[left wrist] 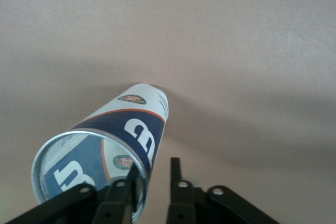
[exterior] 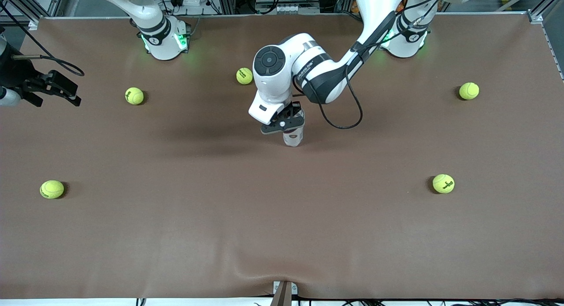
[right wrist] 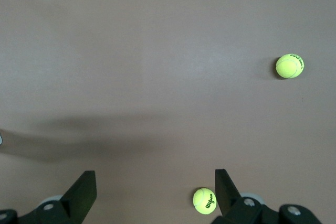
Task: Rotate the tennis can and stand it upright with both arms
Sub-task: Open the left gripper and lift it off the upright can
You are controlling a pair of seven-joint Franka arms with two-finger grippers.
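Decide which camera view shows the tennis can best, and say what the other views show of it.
The left wrist view shows the tennis can best: blue-and-white label, metallic rim and open mouth, with the left pincer at the rim. The front view shows only its lower end under that pincer. The right wrist view shows just a sliver of it at the left edge.

five yellow-green tennis balls lie well apart on the brown table (exterior: 282, 235): one (exterior: 244, 76) between the bases, and four others (exterior: 134, 95) (exterior: 469, 91) (exterior: 52, 189) (exterior: 443, 183) spread toward both ends.
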